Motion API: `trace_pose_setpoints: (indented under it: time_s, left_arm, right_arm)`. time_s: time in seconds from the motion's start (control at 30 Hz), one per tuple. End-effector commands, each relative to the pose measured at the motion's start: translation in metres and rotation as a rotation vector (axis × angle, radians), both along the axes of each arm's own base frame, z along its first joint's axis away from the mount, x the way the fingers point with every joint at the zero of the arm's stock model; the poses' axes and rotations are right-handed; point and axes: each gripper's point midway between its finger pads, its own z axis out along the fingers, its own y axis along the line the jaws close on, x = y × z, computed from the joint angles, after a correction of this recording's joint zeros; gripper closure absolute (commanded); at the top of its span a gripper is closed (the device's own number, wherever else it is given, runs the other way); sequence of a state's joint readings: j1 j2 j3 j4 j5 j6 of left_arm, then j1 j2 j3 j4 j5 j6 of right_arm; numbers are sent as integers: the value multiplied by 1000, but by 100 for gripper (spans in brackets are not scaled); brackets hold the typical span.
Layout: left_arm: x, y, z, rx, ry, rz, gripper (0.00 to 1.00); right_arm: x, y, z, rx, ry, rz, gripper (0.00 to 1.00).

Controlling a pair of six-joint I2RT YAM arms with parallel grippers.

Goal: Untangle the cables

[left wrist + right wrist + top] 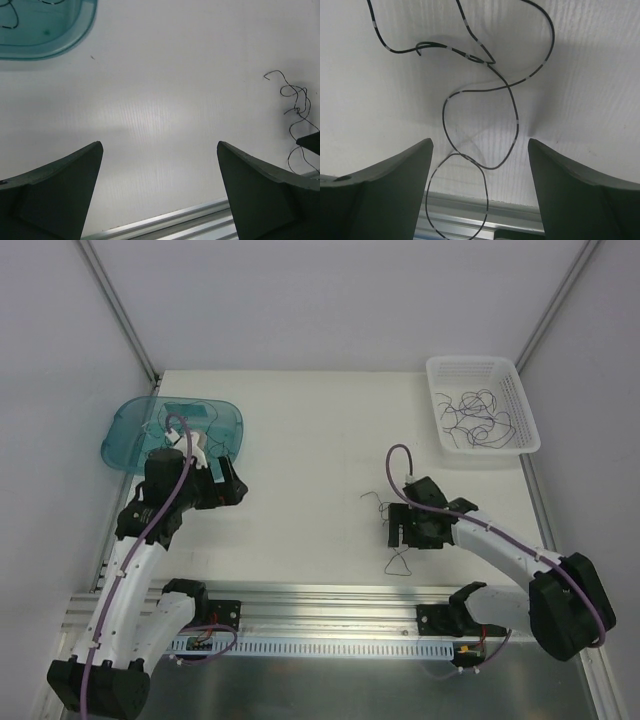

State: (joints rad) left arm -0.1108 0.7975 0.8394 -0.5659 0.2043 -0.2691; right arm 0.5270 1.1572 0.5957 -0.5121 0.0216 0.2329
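White worktop [300, 440], walls [300, 300]. Teal tray [125, 435] 10 o'clock: cables [17, 17]. Basket [470, 362] 2 o'clock: tangled cables [478, 420]. Left hand [160, 150], right hand [480, 145] released.

A: Where are the cables [478, 420]?
B: Dark tangled bunch in white basket [470, 361], far right. One loose cable [444, 112] flat on table [300, 460], near right, looped, crossing itself. Several strands [16, 17] in teal tray [75, 42], far left.

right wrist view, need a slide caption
Open right gripper poised over a looping dark cable on the white table.
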Motion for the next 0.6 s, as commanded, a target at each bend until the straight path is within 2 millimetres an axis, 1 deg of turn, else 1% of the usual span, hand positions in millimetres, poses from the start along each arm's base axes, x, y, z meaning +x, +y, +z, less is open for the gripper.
trace_pose_setpoints:
  time_s: [0.0,0.03,0.07,0.13,0.17,0.27,0.3,0.33,0.37,0.43,0.47,0.53,0.57]
  left_arm:
    - [-12,-17,-19,-44,-2,-94,1]
    - [-14,-18,-24,-49,4,-98,1]
    - [-16,-19,-33,-53,13,-100,1]
    - [-18,-21,-41,-62,18,-103,1]
    - [-18,-22,-47,-68,18,-108,1]
    - [-18,-23,-53,-70,23,-111,1]
    - [-18,-24,-53,-73,23,-115,1]
    - [-17,-25,-52,-78,20,-117,1]
    - [-17,-26,-53,-84,28,-122,1]
    - [-18,-30,-53,-108,36,-135,1]
    - [-20,-33,-54,-120,47,-145,1]
    - [-22,-40,-54,-151,58,-161,1]
    - [-24,-43,-54,-157,61,-170,1]
  right_arm:
    - [12,6,5,-59,-33,-12,20]
    - [13,8,3,-81,-15,-3,21]
    - [12,9,1,-96,-3,1,22]
    - [12,15,0,-118,6,31,27]
    - [12,18,1,-124,5,44,31]
    - [8,27,-2,-142,25,86,38]
    - [7,31,-2,-145,28,103,47]
    - [7,34,-3,-149,34,113,51]
    - [6,37,-3,-153,36,122,60]
    - [5,44,-2,-156,31,158,69]
    - [7,48,0,-159,23,169,77]
    - [4,57,1,-163,20,214,85]
    - [4,60,1,-165,21,231,91]
